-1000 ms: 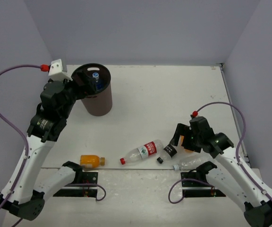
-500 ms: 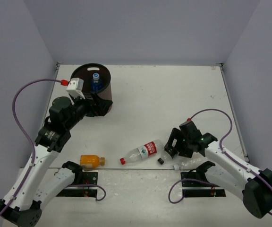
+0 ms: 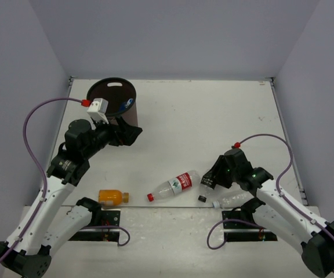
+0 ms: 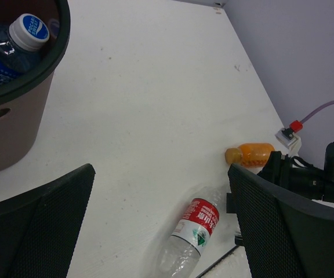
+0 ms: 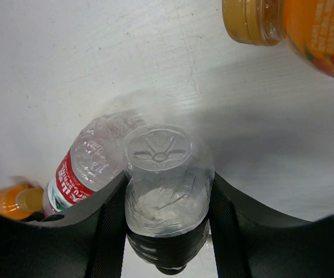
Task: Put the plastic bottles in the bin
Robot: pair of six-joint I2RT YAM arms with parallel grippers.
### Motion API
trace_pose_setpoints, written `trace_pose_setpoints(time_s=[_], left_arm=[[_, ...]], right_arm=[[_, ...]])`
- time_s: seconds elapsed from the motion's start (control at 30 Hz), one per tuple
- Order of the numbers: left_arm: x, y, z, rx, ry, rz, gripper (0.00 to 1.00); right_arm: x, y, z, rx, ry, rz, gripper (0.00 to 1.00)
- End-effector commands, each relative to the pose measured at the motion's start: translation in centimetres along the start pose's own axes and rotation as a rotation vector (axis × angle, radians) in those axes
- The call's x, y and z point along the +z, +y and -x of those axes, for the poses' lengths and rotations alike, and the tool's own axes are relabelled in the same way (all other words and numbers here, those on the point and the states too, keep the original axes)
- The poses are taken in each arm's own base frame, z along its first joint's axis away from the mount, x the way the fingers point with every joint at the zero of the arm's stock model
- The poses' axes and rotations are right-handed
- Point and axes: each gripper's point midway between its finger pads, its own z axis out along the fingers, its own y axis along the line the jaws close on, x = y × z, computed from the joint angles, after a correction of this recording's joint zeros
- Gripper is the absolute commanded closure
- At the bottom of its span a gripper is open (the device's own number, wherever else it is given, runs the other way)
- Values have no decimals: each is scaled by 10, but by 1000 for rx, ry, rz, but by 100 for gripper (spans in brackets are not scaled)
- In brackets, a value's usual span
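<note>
Black-label bottle (image 5: 161,153) is squeezed in the right gripper (image 5: 167,194), so lift it straight up, away from the red-label bottle (image 5: 86,162), while the left gripper (image 4: 160,174) hangs open.

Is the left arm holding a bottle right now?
No. In the left wrist view the left fingers stand wide apart with nothing gripped; the red-labelled bottle lies on the table beyond them.
</note>
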Motion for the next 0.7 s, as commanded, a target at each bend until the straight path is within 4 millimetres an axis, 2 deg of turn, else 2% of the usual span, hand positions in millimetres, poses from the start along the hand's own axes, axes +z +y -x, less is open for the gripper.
trace_pose_setpoints(time_s=[0.0,0.1,0.17,0.23,0.37,0.4,0.5,0.6,0.67], left_arm=[[2,-12,-3,11,12,-71,0],[6,-30,-15,29,62,-181,0],[8,-48,-32,42,112,-286,0],[9,-80,-54,73,165,-419,0],[16,-119,-87,119,244,-528,0],[20,-118,-91,118,256,-521,0],[31,-129,-113,126,299,-538,0],[46,-139,-125,125,303,-544,0],[53,-145,-128,128,301,-547,0]], right_arm=[[-18,8,18,-2,-89,2,71],[-31,21,32,-24,-144,39,71],[-43,38,45,-50,-187,81,72],[-53,57,57,-66,-212,110,72],[-65,96,78,-84,-243,209,73],[-66,99,80,-86,-248,217,73],[-79,137,97,-70,-273,332,73],[-80,165,92,-43,-218,456,74],[-80,175,87,-29,-176,507,75]])
